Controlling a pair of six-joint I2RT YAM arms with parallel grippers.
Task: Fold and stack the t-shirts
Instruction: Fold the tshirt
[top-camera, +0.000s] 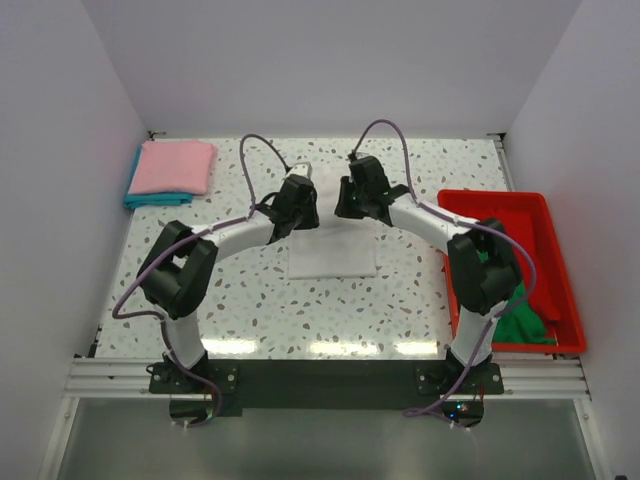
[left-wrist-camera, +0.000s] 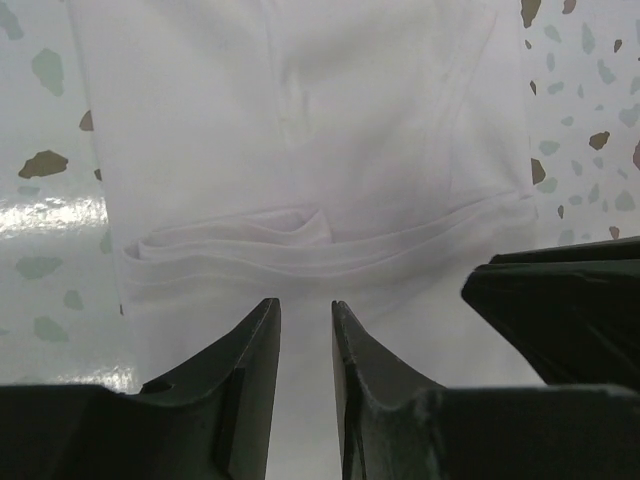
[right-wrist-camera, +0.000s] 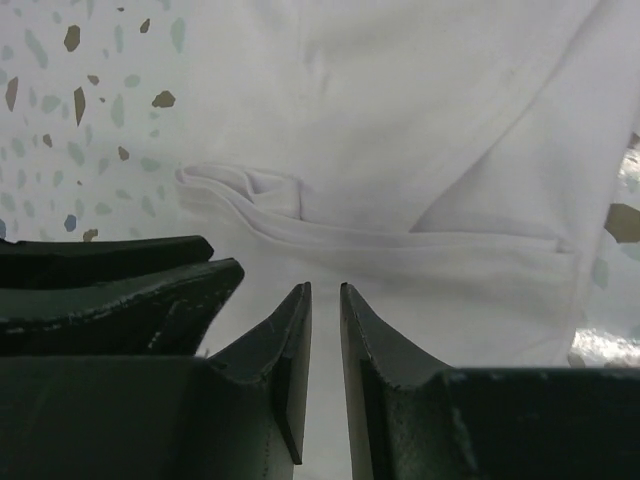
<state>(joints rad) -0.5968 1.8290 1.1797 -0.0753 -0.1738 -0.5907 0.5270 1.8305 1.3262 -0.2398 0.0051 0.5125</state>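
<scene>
Top external: left end effector (top-camera: 297, 212), right end effector (top-camera: 356, 203), ajar, overhang white t-shirt (top-camera: 331, 260)

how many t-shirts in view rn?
4. White at centre; pink stacked on teal, far left corner; green in the tray at right, partly behind the right arm. Others could be hidden there.

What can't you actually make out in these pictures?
- Green shirt, top view: lies in the red tray, mostly hidden by the right arm.
- Teal shirt, top view: only an edge shows under the pink shirt.
- White shirt, top view: far end covered by the arms; wrist views cut it off.
</scene>
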